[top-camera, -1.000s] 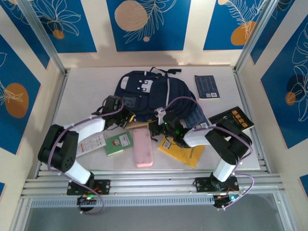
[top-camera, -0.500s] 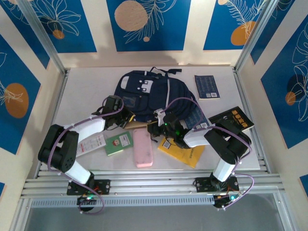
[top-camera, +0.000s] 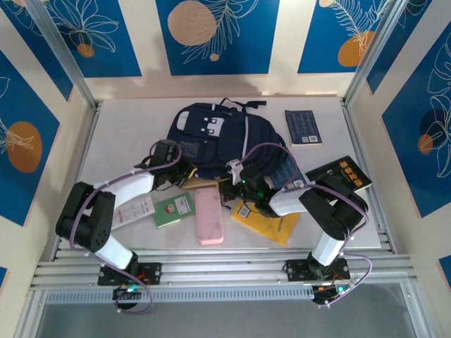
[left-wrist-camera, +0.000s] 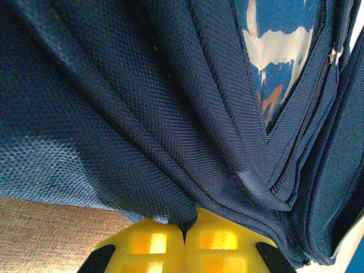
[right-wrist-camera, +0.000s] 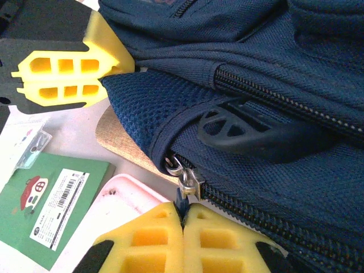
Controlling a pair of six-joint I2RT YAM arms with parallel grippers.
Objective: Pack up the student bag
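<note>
The student bag, a navy-blue backpack, lies flat at the back middle of the table. My left gripper is at its near left corner. In the left wrist view that gripper is shut, pinching a fold of the bag's mesh fabric. At the bag's near edge my right gripper is also shut. Its yellow fingers clamp the small blue zip pull hanging from the metal slider on the bag. The zip runs shut to the right of the slider.
A pink case, a green booklet, a white packet and a yellow envelope lie near the arms. A dark blue book and a black book lie to the right. A tan board pokes out under the bag.
</note>
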